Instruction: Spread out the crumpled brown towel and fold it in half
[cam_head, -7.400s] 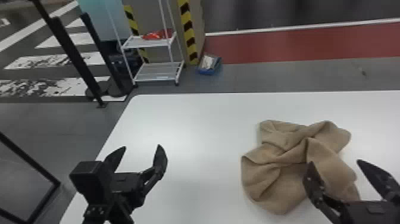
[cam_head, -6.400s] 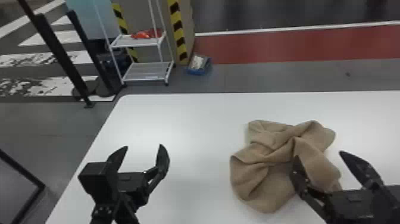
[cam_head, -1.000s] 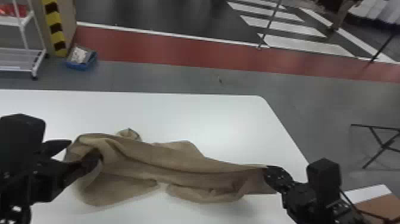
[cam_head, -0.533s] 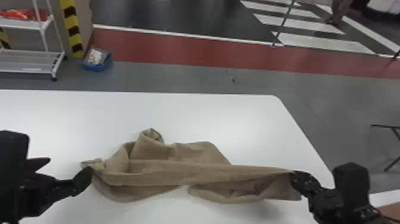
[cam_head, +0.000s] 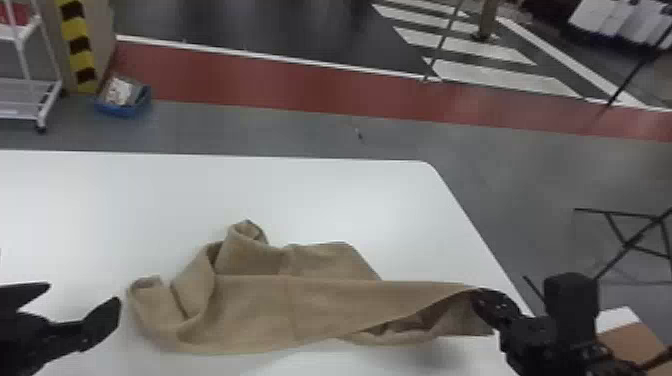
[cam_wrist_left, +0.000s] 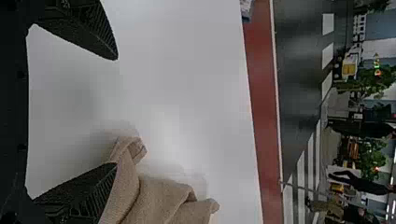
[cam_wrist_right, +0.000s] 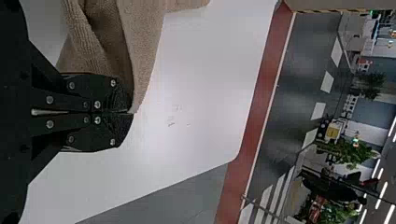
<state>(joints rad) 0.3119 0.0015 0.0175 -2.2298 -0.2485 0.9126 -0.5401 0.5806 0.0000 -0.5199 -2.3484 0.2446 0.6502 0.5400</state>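
Brown, rumpled cloth towel (cam_head: 320, 305) stretches over a white, round-cornered table (cam_head: 400, 210), one end pinched between the closed fingers of the black right gripper (cam_head: 481, 297); near the other end, the black left gripper (cam_head: 84, 294) gapes wide and empty.

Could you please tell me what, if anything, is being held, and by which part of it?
The right gripper holds the towel by an edge at its right end; the left gripper holds nothing.
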